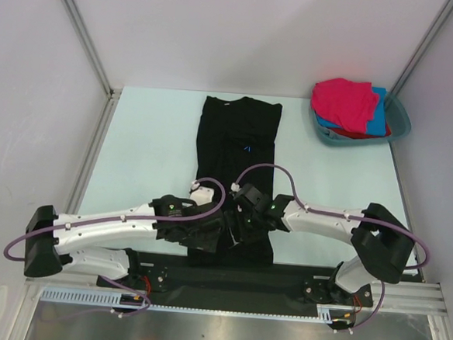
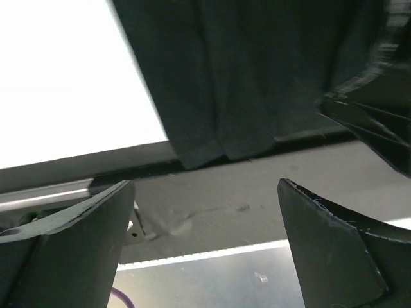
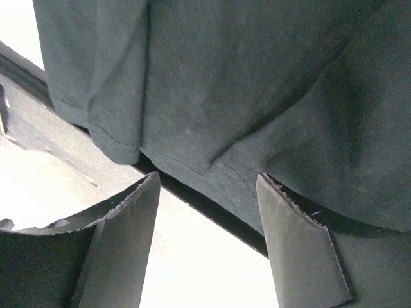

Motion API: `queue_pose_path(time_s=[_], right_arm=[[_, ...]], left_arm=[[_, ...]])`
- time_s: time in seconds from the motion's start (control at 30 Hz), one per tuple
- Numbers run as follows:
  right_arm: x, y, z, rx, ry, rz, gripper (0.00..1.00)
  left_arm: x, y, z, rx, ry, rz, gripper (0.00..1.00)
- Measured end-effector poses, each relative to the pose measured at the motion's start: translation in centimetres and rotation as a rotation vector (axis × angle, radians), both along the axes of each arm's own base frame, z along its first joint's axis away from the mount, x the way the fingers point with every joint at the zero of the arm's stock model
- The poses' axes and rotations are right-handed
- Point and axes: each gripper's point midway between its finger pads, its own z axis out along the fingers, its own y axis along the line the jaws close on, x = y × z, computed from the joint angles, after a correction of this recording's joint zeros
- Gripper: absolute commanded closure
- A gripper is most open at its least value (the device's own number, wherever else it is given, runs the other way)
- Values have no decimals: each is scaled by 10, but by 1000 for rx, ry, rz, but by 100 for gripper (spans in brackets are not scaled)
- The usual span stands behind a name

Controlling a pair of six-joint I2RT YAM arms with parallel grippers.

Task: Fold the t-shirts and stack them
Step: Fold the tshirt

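Just beyond left fingers [image 2: 70, 250] and right fingers [image 3: 302, 244] lies the black t-shirt [image 1: 239, 140].

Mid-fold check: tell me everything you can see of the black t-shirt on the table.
The black soft-cloth t-shirt lies flat on the pale table, folded lengthwise into a long narrow strip, no sleeves showing. Its collar points to the far side; its hem end reaches the near edge, creased there. A tiny blue mark shows mid-body. The left gripper and right gripper hang open over the hem end; contact cannot be told.
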Motion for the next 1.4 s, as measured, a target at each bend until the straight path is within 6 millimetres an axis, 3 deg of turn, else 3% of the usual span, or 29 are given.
queue_pose_path(time_s=[0.13,0.3,0.67,0.87,1.03,1.2,1.27,1.33,1.37,1.4], right_arm=[[12,3,9,0,-48,-24,32],[25,-7,21,-19,-108,-67,32],[47,-33,47,-33,-203,-168,32],[53,-43,58,-20,-233,-202,31],[57,-47,62,-12,-244,-223,32],[58,-51,60,-20,-240,-231,32],[58,-52,58,-25,-237,-232,32],[58,-53,57,-27,-236,-233,32],[58,-53,57,-27,-235,-234,31],[58,-53,57,-27,-236,-235,32]], left_arm=[[6,10,1,1,-42,62,0],[3,15,-12,-19,-46,68,0],[8,-44,-49,-70,15,-51,0],[7,-50,-61,-98,31,-54,9],[13,-42,-65,-85,17,-14,14],[20,-32,-66,-55,-14,41,26],[22,-28,-67,-52,-20,60,40],[23,-24,-69,-48,-21,76,46],[23,-22,-71,-42,-19,81,59],[23,-21,-72,-40,-17,89,60]])
